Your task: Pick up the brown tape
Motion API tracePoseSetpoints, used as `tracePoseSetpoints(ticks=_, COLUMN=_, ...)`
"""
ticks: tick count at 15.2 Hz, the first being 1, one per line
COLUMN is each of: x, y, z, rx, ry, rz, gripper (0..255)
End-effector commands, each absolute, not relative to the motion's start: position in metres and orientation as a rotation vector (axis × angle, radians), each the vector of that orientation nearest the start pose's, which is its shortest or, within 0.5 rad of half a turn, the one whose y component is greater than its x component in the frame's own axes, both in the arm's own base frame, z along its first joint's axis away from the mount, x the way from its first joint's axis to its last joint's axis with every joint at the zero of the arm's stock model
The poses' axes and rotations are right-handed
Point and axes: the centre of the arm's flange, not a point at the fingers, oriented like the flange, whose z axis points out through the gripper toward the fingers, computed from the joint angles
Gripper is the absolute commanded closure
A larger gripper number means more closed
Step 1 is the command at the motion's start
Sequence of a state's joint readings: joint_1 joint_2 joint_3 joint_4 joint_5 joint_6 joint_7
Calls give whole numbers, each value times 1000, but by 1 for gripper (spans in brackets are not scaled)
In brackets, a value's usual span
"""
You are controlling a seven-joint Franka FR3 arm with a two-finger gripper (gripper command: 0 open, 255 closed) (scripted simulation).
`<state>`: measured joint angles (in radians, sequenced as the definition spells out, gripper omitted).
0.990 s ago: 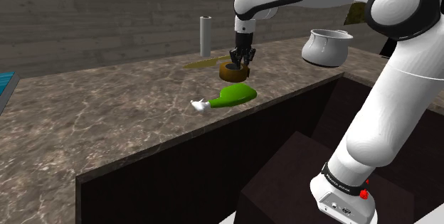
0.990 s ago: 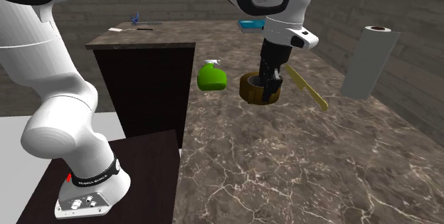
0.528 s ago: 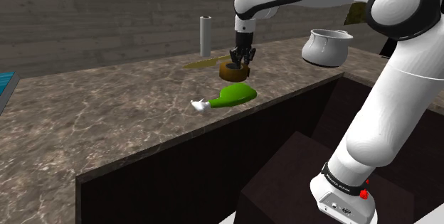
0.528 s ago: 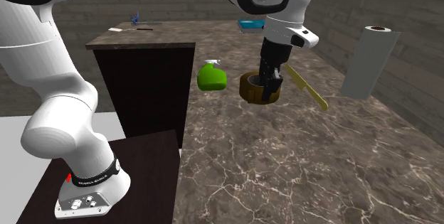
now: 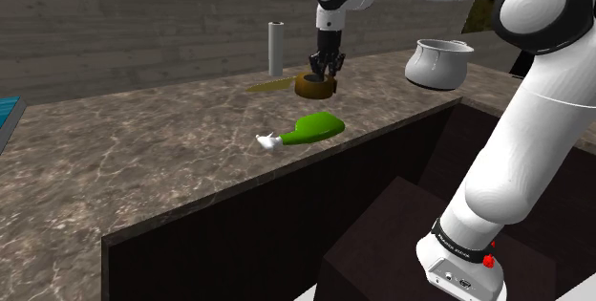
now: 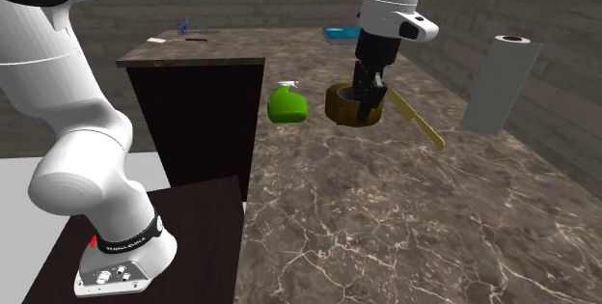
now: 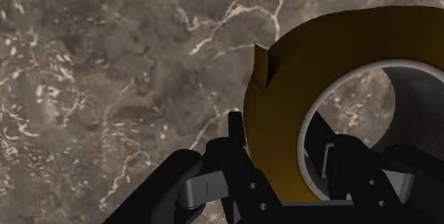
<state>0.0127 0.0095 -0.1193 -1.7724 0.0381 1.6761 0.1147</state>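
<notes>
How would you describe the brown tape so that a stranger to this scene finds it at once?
On the dark marbled countertop, follow the white arm down to its black gripper. The gripper clasps the wall of a brown tape roll, between a green spray bottle lying on its side and a yellowish knife. It alone is a ring: brown outside, pale grey inside.

We find the tape (image 5: pixel 314 85) in the gripper (image 5: pixel 326 63) over the counter (image 5: pixel 143 165); bottle (image 5: pixel 313 128) lying before it, roll (image 5: pixel 276 49) standing behind, toward the shoulder view's left.
</notes>
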Motion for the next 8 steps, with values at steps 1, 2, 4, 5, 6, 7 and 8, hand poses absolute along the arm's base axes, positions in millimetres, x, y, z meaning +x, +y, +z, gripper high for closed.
tracePoseSetpoints(ticks=1, x=552, y=-56, z=544, rx=-3081, ry=352, rz=164, gripper=255)
tracePoseSetpoints(ticks=2, x=552, y=-56, z=549, rx=-3081, ry=352, rz=164, gripper=255)
tracePoseSetpoints(ticks=4, x=552, y=-56, z=560, rx=-3081, ry=352, rz=164, gripper=255)
tracePoseSetpoints(ticks=5, x=552, y=-56, z=565, rx=-3081, ry=352, rz=164, gripper=255)
tracePoseSetpoints(ticks=6, x=552, y=-56, z=571, rx=-3081, ry=352, rz=164, gripper=255)
tracePoseSetpoints(ticks=7, x=552, y=-56, z=571, rx=-3081, ry=352, rz=164, gripper=255)
tracePoseSetpoints(ticks=8, x=552, y=-56, z=571, rx=-3081, ry=352, rz=164, gripper=255)
